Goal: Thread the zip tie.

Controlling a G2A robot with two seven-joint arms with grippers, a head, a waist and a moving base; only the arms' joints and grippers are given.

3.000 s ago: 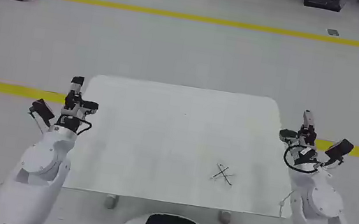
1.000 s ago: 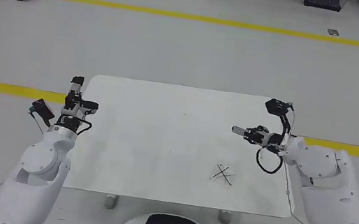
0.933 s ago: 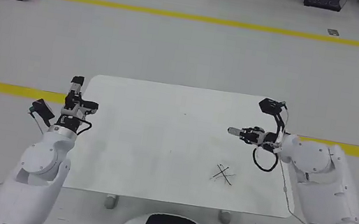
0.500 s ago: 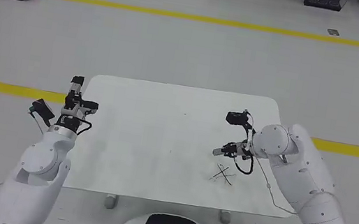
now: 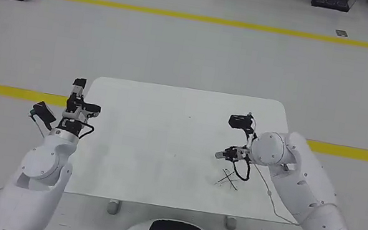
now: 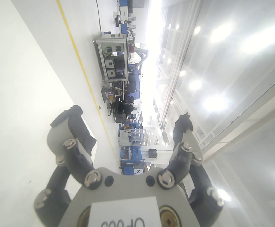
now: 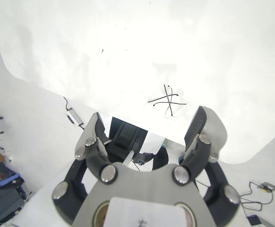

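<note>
My right gripper (image 5: pixel 221 154) hovers, jaws wide, over the white rectangular table (image 5: pixel 170 113). The thin black plastic zip ties (image 5: pixel 229 179) lie crossed at five o'clock from it. My left gripper (image 5: pixel 78 85), jaws equally wide, hangs off the table's nine o'clock edge.

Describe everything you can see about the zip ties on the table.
The zip ties are thin black plastic-looking strips, three or four of them, each with a small head at one end. They lie flat and crossed over one another on the white table, near its robot-side edge. None looks threaded. Nothing touches them; the right gripper hangs apart from them, fingers open.
</note>
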